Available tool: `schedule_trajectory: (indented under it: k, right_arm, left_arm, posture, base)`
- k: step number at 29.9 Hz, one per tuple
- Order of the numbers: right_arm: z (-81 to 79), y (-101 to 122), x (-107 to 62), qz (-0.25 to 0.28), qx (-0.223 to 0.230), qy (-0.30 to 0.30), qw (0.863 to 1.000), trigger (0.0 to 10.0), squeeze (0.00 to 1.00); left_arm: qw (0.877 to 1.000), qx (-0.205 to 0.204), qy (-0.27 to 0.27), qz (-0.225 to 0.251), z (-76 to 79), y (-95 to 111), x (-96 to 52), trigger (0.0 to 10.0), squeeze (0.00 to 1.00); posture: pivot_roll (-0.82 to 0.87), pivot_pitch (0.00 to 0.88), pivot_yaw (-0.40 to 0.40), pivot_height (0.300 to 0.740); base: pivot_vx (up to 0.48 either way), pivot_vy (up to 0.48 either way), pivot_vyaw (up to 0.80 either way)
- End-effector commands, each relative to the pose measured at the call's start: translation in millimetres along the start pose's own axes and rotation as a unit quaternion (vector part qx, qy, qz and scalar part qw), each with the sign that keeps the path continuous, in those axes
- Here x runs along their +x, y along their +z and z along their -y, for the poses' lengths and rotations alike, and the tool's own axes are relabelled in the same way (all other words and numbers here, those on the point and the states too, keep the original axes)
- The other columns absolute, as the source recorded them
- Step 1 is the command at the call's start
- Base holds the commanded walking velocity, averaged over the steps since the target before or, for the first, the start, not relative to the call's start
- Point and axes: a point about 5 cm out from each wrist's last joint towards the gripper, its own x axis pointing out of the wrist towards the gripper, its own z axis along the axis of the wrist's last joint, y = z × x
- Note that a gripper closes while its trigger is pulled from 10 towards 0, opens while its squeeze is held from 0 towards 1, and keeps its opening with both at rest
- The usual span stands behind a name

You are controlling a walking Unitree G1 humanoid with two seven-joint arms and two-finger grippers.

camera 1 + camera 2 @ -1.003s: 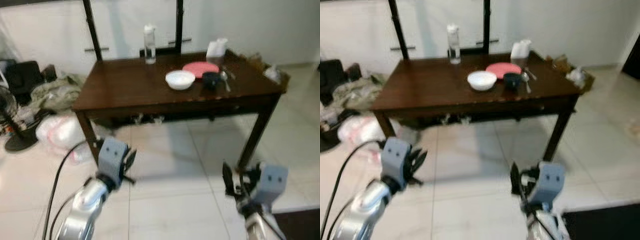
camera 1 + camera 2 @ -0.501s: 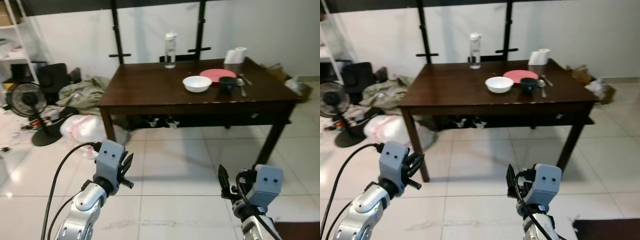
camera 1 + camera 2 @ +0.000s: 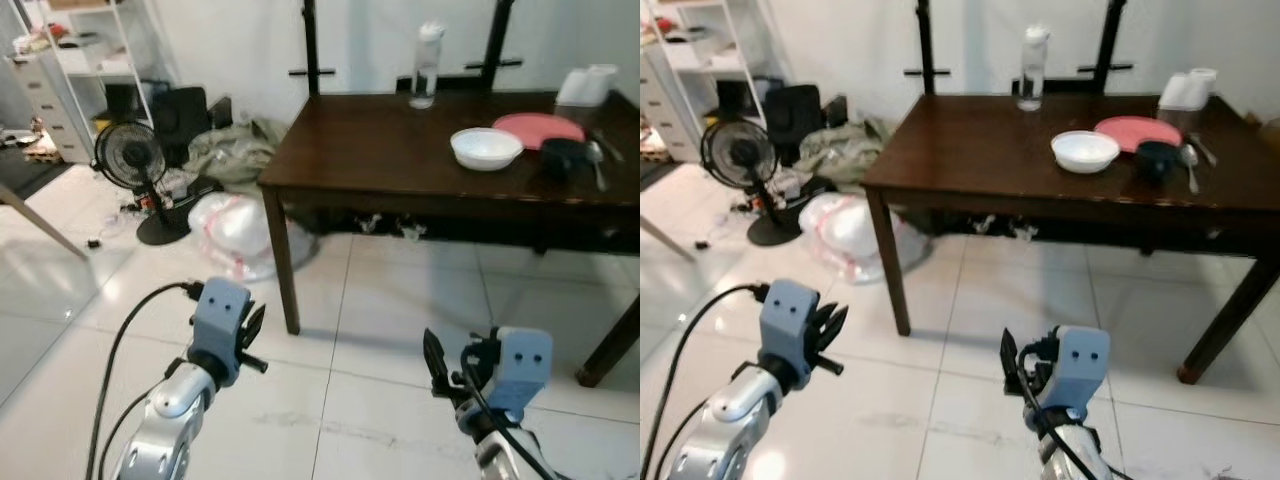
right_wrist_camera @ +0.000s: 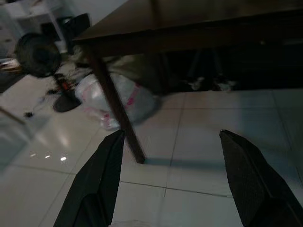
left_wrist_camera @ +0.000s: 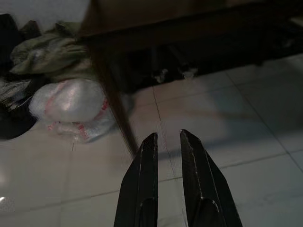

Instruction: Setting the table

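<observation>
While both arms are hanging low over the white tiled floor [image 3: 400, 300], a dark brown table [image 3: 370, 160] is standing ahead, and its things are sitting toward its right end. Far on the left, a black fan [image 3: 135, 165] is standing on the floor, with white shelves [image 3: 90, 70] behind it. Next to the fan, a pile of clothes [image 3: 235, 150] and a see-through plastic bag [image 3: 235, 225] are lying by the table's near left leg [image 3: 280, 260]. The left gripper [image 5: 165, 142] is holding its two black fingers close together, with just a thin gap, and gripping nothing. On the table, a clear bottle [image 3: 426, 65] is standing at the back edge. Further right, a white bowl [image 3: 486, 147] is sitting just beside a pink plate [image 3: 540, 128]. A small dark cup [image 3: 562, 157] and a spoon [image 3: 597, 160] are lying near the plate, and a white roll [image 3: 588, 85] is standing behind it. The right gripper [image 4: 173, 151] is holding its fingers wide apart, and nothing is between them.
</observation>
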Motion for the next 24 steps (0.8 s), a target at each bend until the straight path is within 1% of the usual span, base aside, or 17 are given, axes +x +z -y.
schedule_trajectory:
  k: [1, 6, 9, 13, 17, 24]
  right_arm:
    - [-5.5, -2.6, -2.5, -0.008, 0.002, 0.011, 1.0, 10.0, 0.0]
    - [-5.5, -2.4, -1.9, -0.008, 0.003, 0.013, 1.0, 10.0, 0.0]
    - [-5.4, -2.2, -1.6, -0.008, 0.003, 0.014, 1.0, 10.0, 0.0]
    - [-5.0, -1.2, -0.7, -0.006, 0.003, 0.014, 1.0, 10.0, 0.0]
    - [-4.9, -1.0, -0.5, -0.006, 0.003, 0.014, 1.0, 10.0, 0.0]
    - [-5.0, -0.5, -1.0, -0.006, 0.003, 0.014, 1.0, 10.0, 0.0]
  left_arm:
    - [1.0, 0.004, 0.015, -0.025, -4.1, -9.5, -4.3, 10.0, 0.0]
    - [0.999, 0.006, 0.038, -0.034, -5.6, -13.0, -3.6, 10.0, 0.0]
    - [0.998, 0.006, 0.043, -0.036, -5.9, -13.3, -3.2, 10.0, 0.0]
    - [0.997, 0.0, 0.068, -0.038, -9.4, -13.2, -0.1, 10.0, 0.0]
    - [0.995, 0.005, 0.087, -0.04, -12.5, -13.4, 1.3, 10.0, 0.0]
    - [0.995, 0.007, 0.095, -0.041, -12.5, -13.9, 2.1, 10.0, 0.0]
  posture:
    - [-0.04, 0.0, 0.143, 0.74]
    - [-0.04, 0.0, 0.139, 0.74]
    - [-0.04, 0.0, 0.139, 0.74]
    - [-0.04, 0.0, 0.136, 0.74]
    - [-0.04, 0.0, 0.135, 0.74]
    - [-0.04, 0.005, 0.134, 0.74]
  base:
    - [0.0, 0.0, 0.79]
    - [0.0, 0.0, 0.79]
    - [0.0, 0.0, 0.79]
    - [0.0, 0.0, 0.79]
    - [0.0, 0.0, 0.79]
    - [0.0, 0.0, 0.79]
